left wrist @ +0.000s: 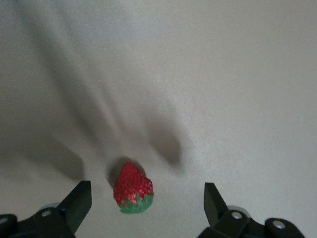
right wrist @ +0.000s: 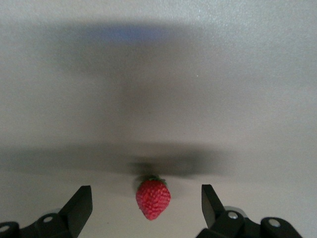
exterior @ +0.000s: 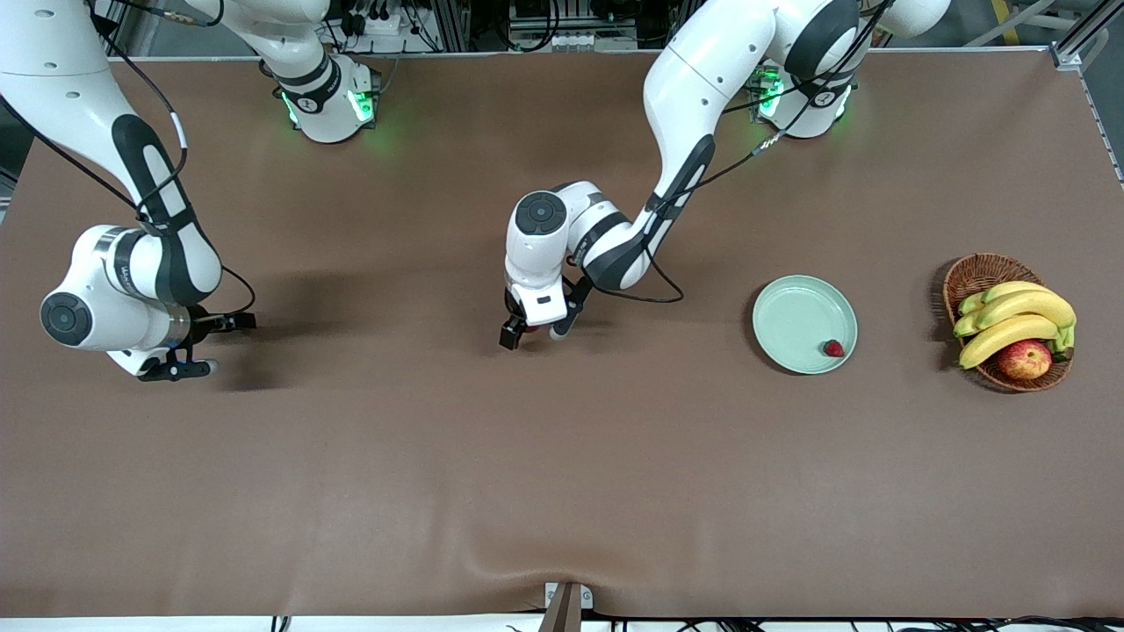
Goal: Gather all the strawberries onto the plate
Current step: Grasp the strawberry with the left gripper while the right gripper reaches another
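A brown table [exterior: 562, 456] fills the front view, with two white Franka arms reaching down onto it from bases lit green along its upper edge. No brand, label or other writing can be read on the arms or anything else.

The left gripper [exterior: 534, 333] hangs low over the middle of the table, jaws spread wide. In the left wrist view its dark fingers [left wrist: 78, 201] stand apart on either side of a strawberry on the cloth [left wrist: 132, 189], which lies closer to one finger and touches neither; a red speck of it shows between the fingers from the front.

The right gripper [exterior: 200, 344] sits low toward the right arm's end of the table, likewise wide open. Its wrist view shows a second loose strawberry [right wrist: 153, 198] midway between the black fingers [right wrist: 79, 204], green cap pointing away from the camera, nothing gripped.

The wicker basket [exterior: 976, 274] rests at the left arm's end, holding bananas [exterior: 1019, 318] and a red-yellow apple [exterior: 1025, 359].

Between the left gripper and the basket lies the pale mint-green plate [exterior: 795, 316], with a strawberry in the plate [exterior: 833, 348] lying just inside the rim nearest the front camera.
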`<action>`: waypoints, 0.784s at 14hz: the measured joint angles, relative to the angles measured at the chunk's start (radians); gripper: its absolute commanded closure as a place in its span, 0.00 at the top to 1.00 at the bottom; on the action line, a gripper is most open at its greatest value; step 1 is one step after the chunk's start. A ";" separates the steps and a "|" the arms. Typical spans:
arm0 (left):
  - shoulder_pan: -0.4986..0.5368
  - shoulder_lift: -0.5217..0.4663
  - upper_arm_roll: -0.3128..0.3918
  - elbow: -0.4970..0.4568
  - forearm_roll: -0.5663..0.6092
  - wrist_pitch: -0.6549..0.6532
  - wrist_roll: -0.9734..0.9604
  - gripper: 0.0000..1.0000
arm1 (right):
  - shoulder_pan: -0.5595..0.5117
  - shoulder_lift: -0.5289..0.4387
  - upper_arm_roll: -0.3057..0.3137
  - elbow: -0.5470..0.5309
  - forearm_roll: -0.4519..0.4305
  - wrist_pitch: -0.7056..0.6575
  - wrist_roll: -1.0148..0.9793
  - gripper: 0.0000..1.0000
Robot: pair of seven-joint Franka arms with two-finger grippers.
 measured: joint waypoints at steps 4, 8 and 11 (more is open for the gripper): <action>-0.002 0.013 0.001 0.001 0.000 0.004 -0.011 0.91 | -0.008 0.002 -0.002 -0.006 0.000 -0.001 -0.014 0.60; -0.010 0.014 0.001 0.001 0.000 0.004 -0.012 0.00 | -0.008 0.004 -0.002 -0.006 0.000 -0.002 -0.015 0.48; -0.021 0.014 0.003 0.005 0.000 0.004 -0.012 0.00 | -0.008 0.008 -0.002 -0.006 0.000 -0.002 -0.015 0.42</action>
